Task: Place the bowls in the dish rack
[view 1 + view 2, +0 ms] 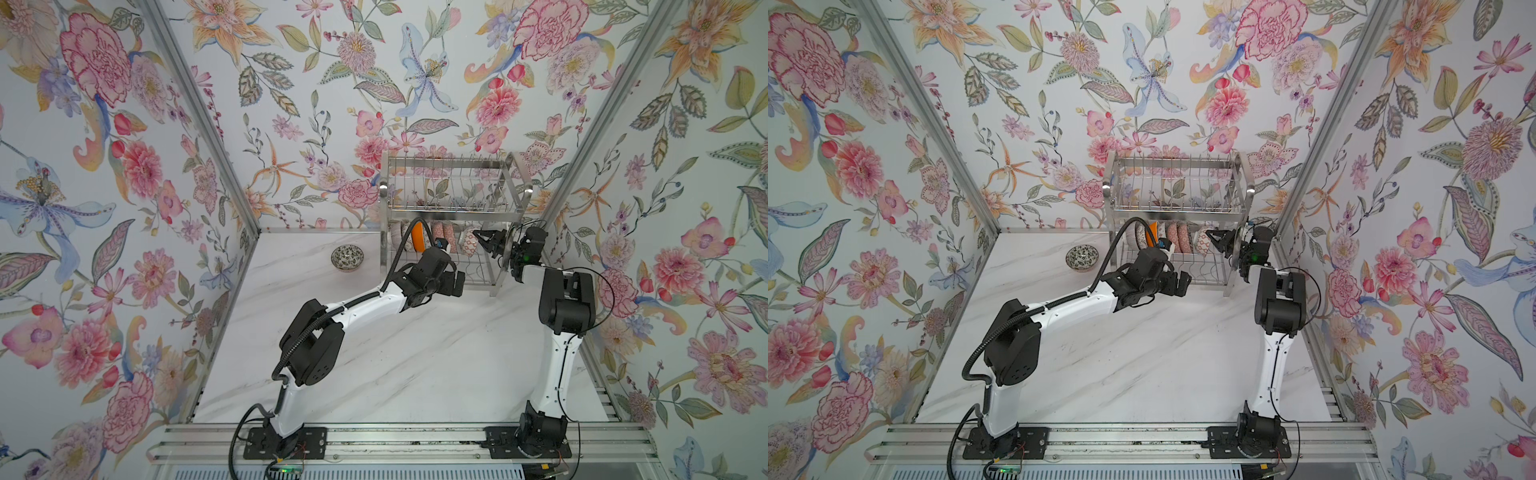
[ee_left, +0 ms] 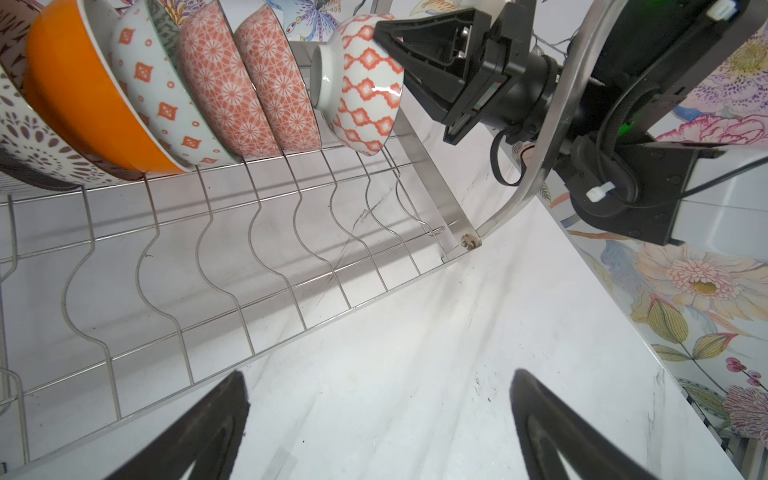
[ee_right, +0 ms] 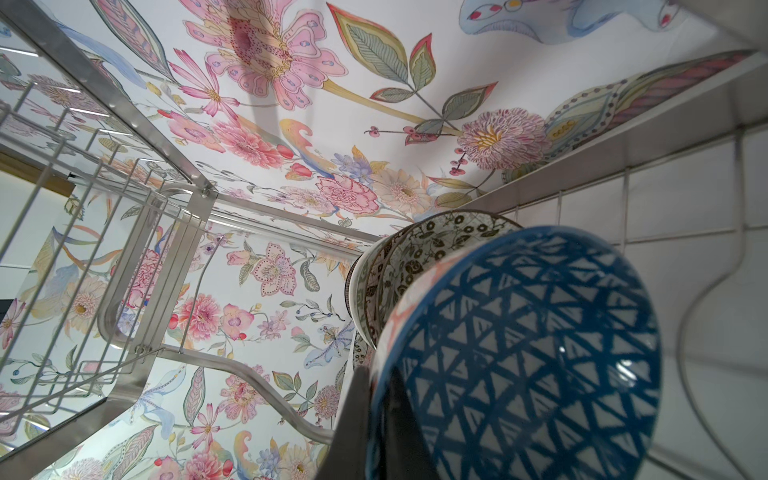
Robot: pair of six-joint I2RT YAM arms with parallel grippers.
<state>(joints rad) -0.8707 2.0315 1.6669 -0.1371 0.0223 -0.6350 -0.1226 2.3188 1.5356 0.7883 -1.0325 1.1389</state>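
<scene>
Nearest, the left gripper (image 2: pixel 380 415) hung over the marble table (image 1: pixel 415 353) with its jaws spread wide and empty, just in front of the dish rack's (image 1: pixel 449 187) lower tier. Behind it, the right gripper (image 2: pixel 384 39) was clamped on the rim of the blue-lattice bowl (image 3: pixel 519 353), one finger inside and one outside. That bowl stood on edge at the right end of a row with the pink-patterned bowls (image 2: pixel 216 75) and the orange bowl (image 2: pixel 83 95), though I could not tell whether it touched the wires. To the rack's left, a black-and-white bowl (image 1: pixel 347 257) sat upright on the table.
</scene>
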